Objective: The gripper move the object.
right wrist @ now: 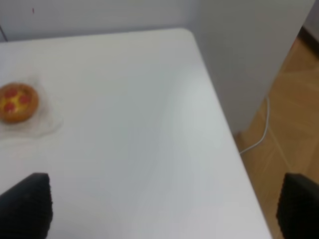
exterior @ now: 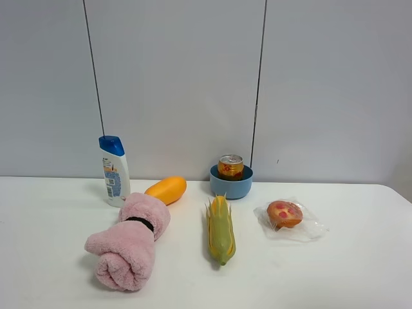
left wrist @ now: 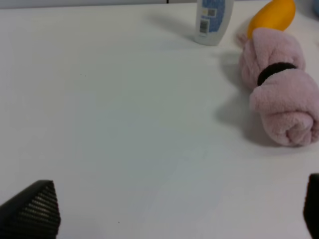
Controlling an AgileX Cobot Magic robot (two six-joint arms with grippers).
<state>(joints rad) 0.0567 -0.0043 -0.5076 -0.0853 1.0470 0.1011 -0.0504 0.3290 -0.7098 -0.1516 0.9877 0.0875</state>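
The can (exterior: 230, 167) stands upright inside the blue bowl (exterior: 231, 187) at the back of the white bench (exterior: 360, 257), between the mango (exterior: 167, 189) and the wrapped bun (exterior: 284, 214). The left claw (left wrist: 182, 211) and the right claw (right wrist: 162, 206) both stand wide, holding nothing, above bare bench.

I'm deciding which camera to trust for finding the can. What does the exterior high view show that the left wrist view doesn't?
Only the exterior high view shows the can standing in the blue bowl, the corn and the wrapped bun. Only the left wrist view shows the left gripper, open above bare table. Both show the shampoo bottle, mango and pink towel.
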